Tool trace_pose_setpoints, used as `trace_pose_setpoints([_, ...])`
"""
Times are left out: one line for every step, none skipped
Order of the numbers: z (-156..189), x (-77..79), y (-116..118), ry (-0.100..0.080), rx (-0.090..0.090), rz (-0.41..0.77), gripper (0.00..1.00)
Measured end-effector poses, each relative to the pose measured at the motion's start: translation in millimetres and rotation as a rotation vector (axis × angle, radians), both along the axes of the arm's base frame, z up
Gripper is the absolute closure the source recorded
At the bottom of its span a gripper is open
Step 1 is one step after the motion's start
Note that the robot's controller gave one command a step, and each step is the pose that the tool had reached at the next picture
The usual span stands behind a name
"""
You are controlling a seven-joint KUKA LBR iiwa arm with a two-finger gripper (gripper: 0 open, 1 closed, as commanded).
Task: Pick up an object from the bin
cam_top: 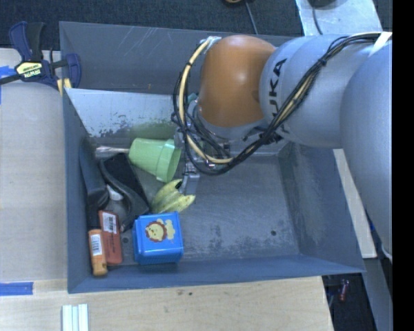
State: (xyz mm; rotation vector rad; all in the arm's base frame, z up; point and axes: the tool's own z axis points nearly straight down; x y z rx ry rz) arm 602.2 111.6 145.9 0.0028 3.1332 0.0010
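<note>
Jaws hang just over the little yellow banana-ish toy (174,198) by the green cup (155,157), left-centre of the bin (262,219), can't tell if spread or pinched; probably light, squishy, slick, so grab its fat middle.

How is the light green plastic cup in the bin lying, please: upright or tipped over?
Tipped over: the light green plastic cup lies on its side, its wall showing lengthwise.

Cup (155,157) behind box (157,238), maybe a banana (172,198) between, markers (98,251) left
</note>
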Motion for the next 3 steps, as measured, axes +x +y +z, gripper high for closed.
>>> trace_pose_setpoints([-25.6, -2.9, 15.9, 0.0, 0.001, -0.174, 0.0])
trace_pose_setpoints([-31.7, -15.7, 35.6, -0.005, 0.002, -0.293, 0.0])
trace_pose_setpoints([-5.7, -4.4, 43.0, -0.008, 0.007, -0.565, 0.0])
